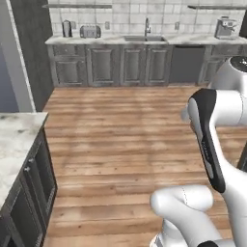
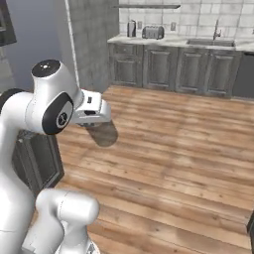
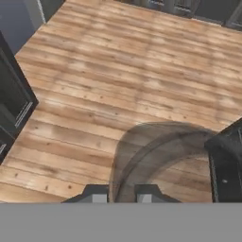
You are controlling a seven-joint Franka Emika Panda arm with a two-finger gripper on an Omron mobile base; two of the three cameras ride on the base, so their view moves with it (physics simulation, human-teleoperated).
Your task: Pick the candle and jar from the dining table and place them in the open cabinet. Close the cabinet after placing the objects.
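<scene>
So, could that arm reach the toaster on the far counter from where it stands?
Probably not. The toaster sits on the counter at the back wall, with a wide stretch of wood floor between. The gripper is also shut on the jar.

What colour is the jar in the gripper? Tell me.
Translucent grey glass; the jar, clamped in the gripper, shows best in the hand view.

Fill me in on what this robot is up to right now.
The white arm's gripper is shut on the translucent grey glass jar, carried above the wooden plank floor. A corner of the white-and-grey marble counter shows at the left. Grey base cupboards line the far wall.
</scene>
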